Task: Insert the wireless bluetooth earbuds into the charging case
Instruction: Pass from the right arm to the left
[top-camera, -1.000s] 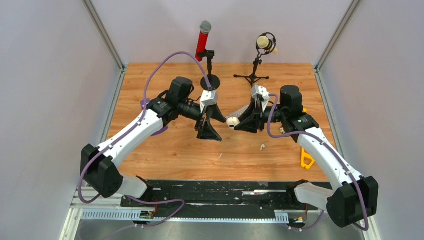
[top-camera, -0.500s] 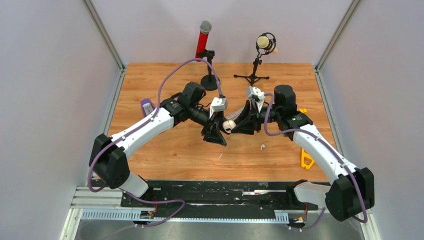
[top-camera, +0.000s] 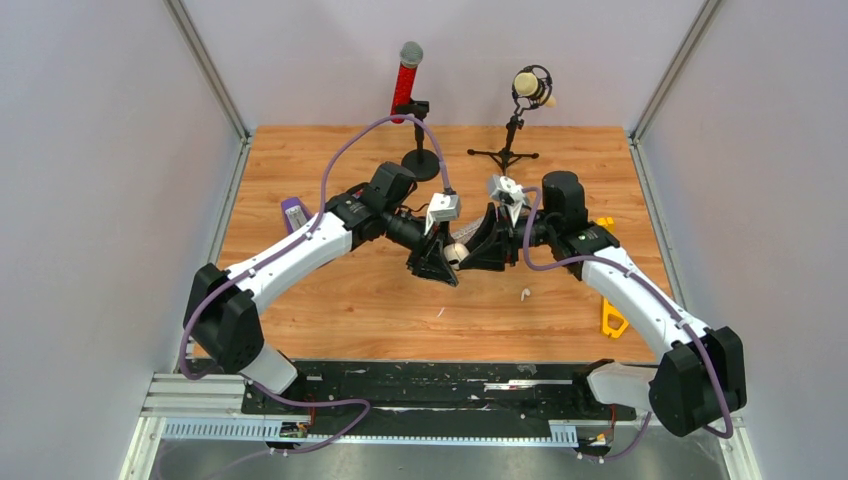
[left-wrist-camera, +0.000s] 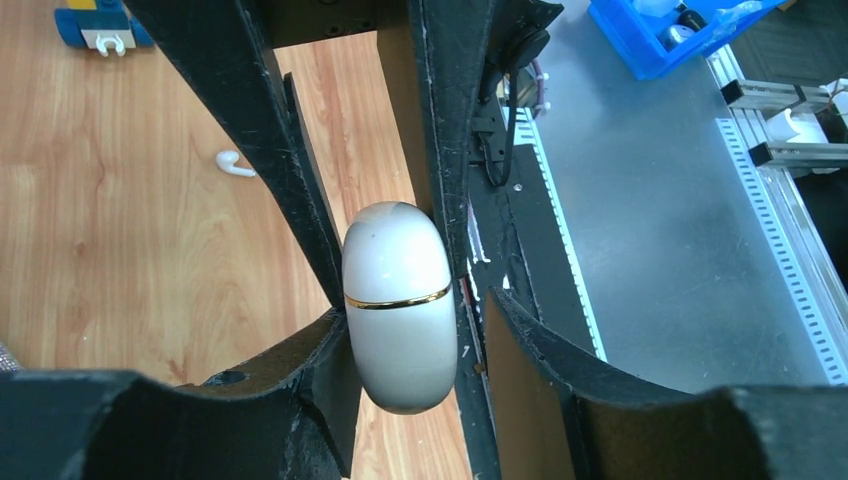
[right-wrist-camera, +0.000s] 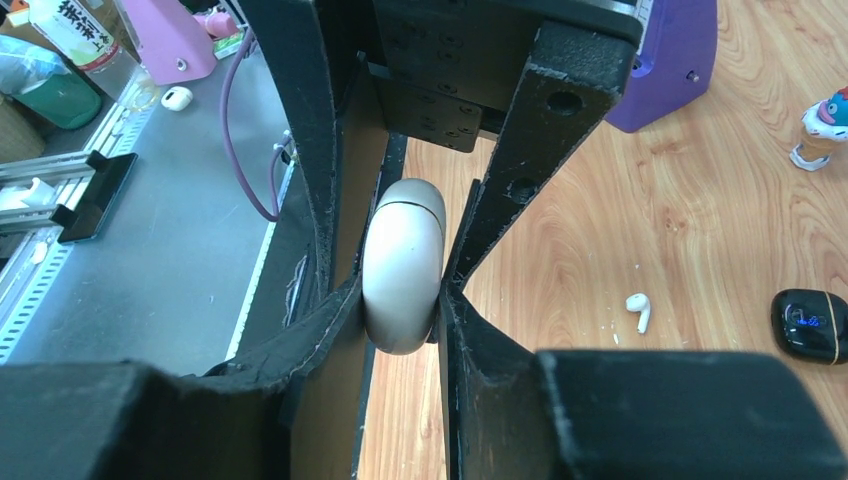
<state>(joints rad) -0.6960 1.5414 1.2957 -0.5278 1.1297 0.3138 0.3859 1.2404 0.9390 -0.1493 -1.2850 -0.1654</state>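
A white oval charging case (top-camera: 455, 251) with a gold band hangs above the table's middle, its lid closed. My right gripper (top-camera: 472, 247) is shut on it, and both fingers press its sides in the right wrist view (right-wrist-camera: 400, 295). My left gripper (left-wrist-camera: 415, 320) reaches round the case's (left-wrist-camera: 400, 320) lower half. One of its fingers (left-wrist-camera: 325, 370) touches the shell, while a gap remains at the other finger (left-wrist-camera: 520, 350). One white stemmed earbud (top-camera: 525, 294) lies on the wood right of the grippers, and shows in both wrist views (left-wrist-camera: 235, 164) (right-wrist-camera: 638, 311).
A black charging case (right-wrist-camera: 812, 325) lies beyond the earbud. A purple block (top-camera: 294, 213) sits at the left and a yellow tool (top-camera: 612, 318) at the right edge. A red microphone (top-camera: 406, 75) and a cream microphone (top-camera: 531, 88) stand on stands at the back.
My left arm swung right to meet the right gripper and its jaws narrowed round the case. The right gripper drifted slightly left, still holding the case.
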